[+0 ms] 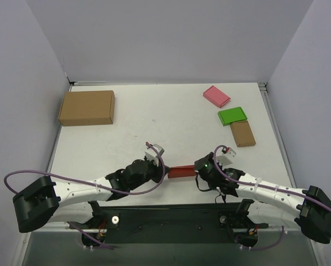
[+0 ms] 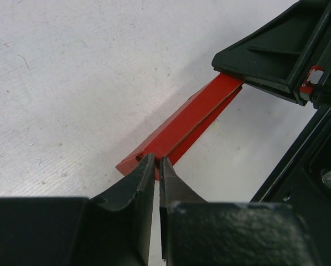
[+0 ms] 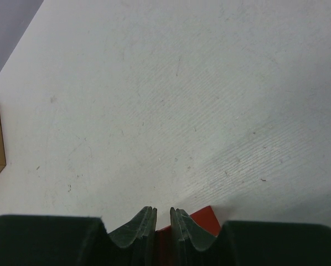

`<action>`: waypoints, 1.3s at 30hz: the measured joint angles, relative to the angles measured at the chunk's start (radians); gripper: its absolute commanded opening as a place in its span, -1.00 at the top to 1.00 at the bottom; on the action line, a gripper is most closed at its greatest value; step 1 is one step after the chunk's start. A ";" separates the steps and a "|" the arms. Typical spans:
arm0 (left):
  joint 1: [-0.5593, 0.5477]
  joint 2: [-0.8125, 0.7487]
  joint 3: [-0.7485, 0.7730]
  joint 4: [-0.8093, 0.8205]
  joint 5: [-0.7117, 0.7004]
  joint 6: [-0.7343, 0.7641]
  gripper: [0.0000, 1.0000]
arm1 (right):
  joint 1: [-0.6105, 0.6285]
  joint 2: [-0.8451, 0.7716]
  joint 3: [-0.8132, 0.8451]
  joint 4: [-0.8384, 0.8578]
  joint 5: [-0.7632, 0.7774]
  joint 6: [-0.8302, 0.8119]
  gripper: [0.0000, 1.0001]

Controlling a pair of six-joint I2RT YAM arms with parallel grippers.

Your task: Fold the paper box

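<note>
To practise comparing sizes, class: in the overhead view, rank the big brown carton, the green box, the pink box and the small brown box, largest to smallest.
1. Largest by far: the big brown carton.
2. The small brown box, green box and pink box look too alike to rank; the pink one lies farthest from the camera.

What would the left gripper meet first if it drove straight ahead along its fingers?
The paper box, whose near end the left gripper pinches; beyond it, roughly in line, the right gripper holding the far end.
</note>
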 measured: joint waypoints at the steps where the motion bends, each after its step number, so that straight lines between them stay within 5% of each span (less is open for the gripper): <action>1: -0.004 0.002 0.005 -0.007 -0.010 0.004 0.91 | 0.000 0.000 0.000 0.000 0.002 0.000 0.67; 22: -0.132 0.148 0.183 -0.175 -0.333 -0.023 1.00 | 0.007 0.031 0.019 -0.031 0.075 -0.003 0.66; 39: -0.149 0.183 0.188 -0.154 -0.400 -0.137 1.00 | 0.008 0.039 0.026 -0.042 0.094 -0.007 0.65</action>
